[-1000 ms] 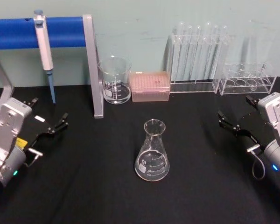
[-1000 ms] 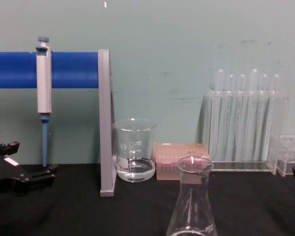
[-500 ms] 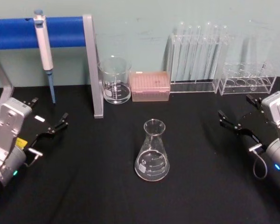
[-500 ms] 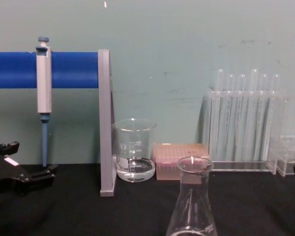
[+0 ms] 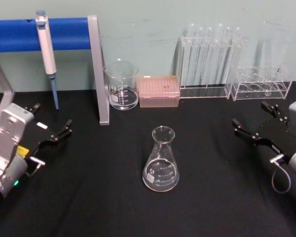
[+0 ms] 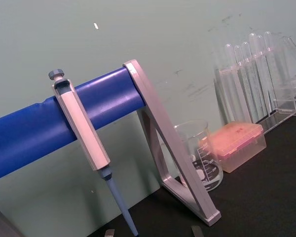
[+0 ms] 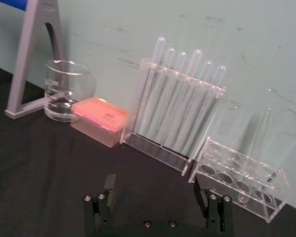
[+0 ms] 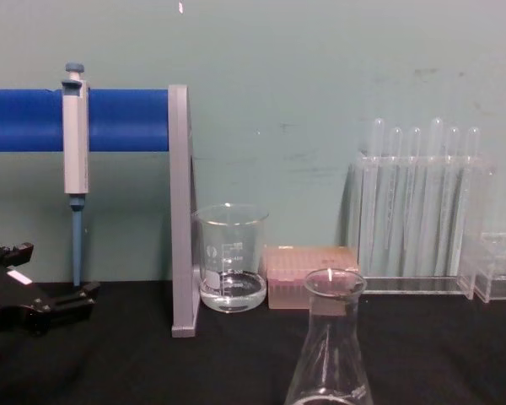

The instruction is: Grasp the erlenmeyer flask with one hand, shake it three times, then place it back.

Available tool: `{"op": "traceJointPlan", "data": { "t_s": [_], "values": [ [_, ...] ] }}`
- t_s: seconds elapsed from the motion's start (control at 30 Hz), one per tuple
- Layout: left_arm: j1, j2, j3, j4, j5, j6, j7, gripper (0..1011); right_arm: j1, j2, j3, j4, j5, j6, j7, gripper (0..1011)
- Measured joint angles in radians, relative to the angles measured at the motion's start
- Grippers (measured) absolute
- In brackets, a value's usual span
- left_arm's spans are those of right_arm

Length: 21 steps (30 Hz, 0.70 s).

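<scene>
The erlenmeyer flask (image 5: 161, 160) stands upright on the black table (image 5: 89, 197), near its middle, and its clear neck and rim rise at the bottom of the chest view (image 8: 331, 337). My left gripper (image 5: 52, 117) rests open at the table's left side, well away from the flask, and appears at the chest view's left edge (image 8: 44, 274). On the far right my right gripper (image 5: 249, 113) is open too, with nothing between its fingers (image 7: 106, 190). Neither gripper touches the flask.
At the back left, a blue-barred stand (image 5: 93, 69) holds a pipette (image 5: 47, 49). Along the wall stand a glass beaker (image 5: 121, 85), a pink tip box (image 5: 159, 91), a rack of test tubes (image 5: 207, 59) and a low clear rack (image 5: 263, 83).
My right arm has drawn slightly outward to the right and a little upward. The left arm and the flask have not moved.
</scene>
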Motion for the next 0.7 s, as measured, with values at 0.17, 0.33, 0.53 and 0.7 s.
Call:
{"op": "traceJointPlan", "data": {
  "t_s": [0.17,0.33,0.53,0.7],
  "values": [
    [0.0,0.0,0.0,0.0,0.0,0.0,0.0,1001,-0.026,0.019,0.019,-0.04,0.024,0.013,0.039,1000],
    [0.0,0.0,0.0,0.0,0.0,0.0,0.0,1001,-0.046,0.036,0.028,-0.073,0.058,0.013,0.124,1000],
    [0.0,0.0,0.0,0.0,0.0,0.0,0.0,1001,-0.049,0.041,0.026,-0.09,0.079,0.009,0.202,1000],
    [0.0,0.0,0.0,0.0,0.0,0.0,0.0,1001,-0.046,0.04,0.018,-0.096,0.084,0.004,0.266,1000]
  ]
}}
